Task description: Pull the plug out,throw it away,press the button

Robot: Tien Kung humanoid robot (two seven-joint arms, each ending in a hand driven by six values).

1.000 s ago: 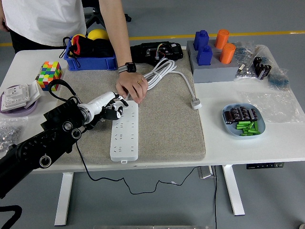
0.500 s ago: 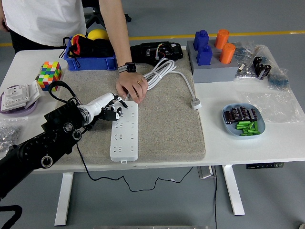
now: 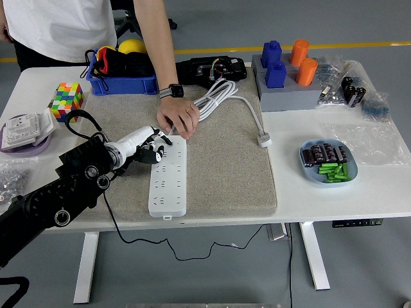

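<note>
A grey, smooth floor (image 3: 359, 269) is seen around and beneath a white table (image 3: 385, 192) that fills most of the frame. Across the top of the frame a yellow line (image 3: 359, 45) is painted on the floor. The table is carried on white legs (image 3: 85, 266) with flat feet (one at lower left, one at lower right). A small control panel (image 3: 353, 223) is mounted under the near edge at right. Even, soft light is cast everywhere.

The robot's left arm (image 3: 58, 199), at lower left of the frame, is black and chunky, with round silver-ringed joint caps and a looping black cable; its left hand (image 3: 144, 146) is white with dark fingertips. The person (image 3: 64, 25) at upper left wears a white shirt and a black wristwatch (image 3: 172, 92).
</note>
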